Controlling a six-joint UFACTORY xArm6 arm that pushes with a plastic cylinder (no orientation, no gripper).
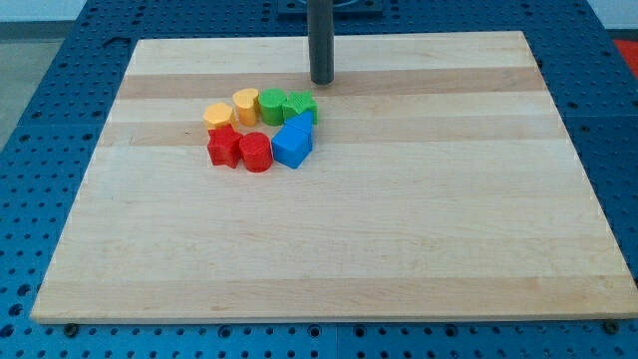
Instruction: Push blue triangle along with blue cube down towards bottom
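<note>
The blue cube [290, 146] sits in a tight cluster left of the board's middle. The blue triangle [302, 124] lies just above it and to its right, touching it. My tip [321, 81] stands near the view's top, above the cluster and slightly right of the blue triangle, apart from every block by a small gap.
The cluster also holds a green cylinder [271, 104], a green star-like block [299, 106], a yellow heart-like block [245, 103], an orange-yellow hexagon [217, 115], a red star [224, 146] and a red cylinder [255, 152]. The wooden board [399, 219] lies on a blue perforated table.
</note>
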